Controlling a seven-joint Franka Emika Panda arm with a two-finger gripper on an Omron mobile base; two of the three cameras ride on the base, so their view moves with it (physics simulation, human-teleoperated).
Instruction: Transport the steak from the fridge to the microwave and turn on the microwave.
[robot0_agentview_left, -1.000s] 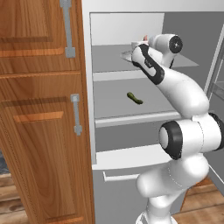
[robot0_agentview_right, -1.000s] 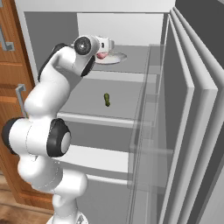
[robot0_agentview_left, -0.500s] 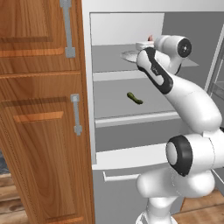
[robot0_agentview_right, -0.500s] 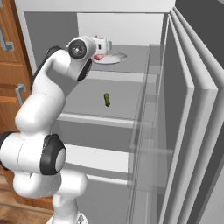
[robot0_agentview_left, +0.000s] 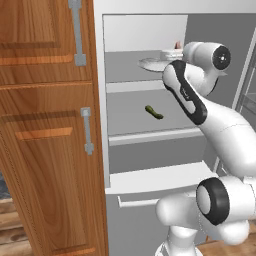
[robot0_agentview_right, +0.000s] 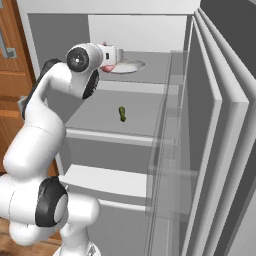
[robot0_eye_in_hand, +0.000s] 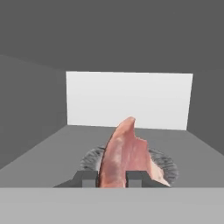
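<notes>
The steak (robot0_eye_in_hand: 124, 153), a red-pink slab with a paler edge, stands on edge between my fingertips, and my gripper (robot0_eye_in_hand: 114, 178) is shut on it. It hangs just above a round grey plate (robot0_eye_in_hand: 168, 164) on the upper shelf of the fridge (robot0_agentview_left: 150, 145). From the right base view the gripper (robot0_agentview_right: 117, 57) reaches over the plate (robot0_agentview_right: 134, 65), with a bit of pink steak (robot0_agentview_right: 104, 45) showing at the hand. The plate (robot0_agentview_left: 150, 63) also shows in the left base view. The microwave is out of view.
A small dark green pickle (robot0_agentview_left: 154, 112) lies on the middle shelf, also seen as the pickle (robot0_agentview_right: 122, 114). Brown wooden cabinets (robot0_agentview_left: 45, 125) stand left of the fridge. The open fridge door (robot0_agentview_right: 210, 130) with its clear bins stands at the right.
My wrist has drawn back a little toward the fridge opening with the steak still gripped. The elbow has moved back and down and the arm has folded. The plate and pickle have not moved.
</notes>
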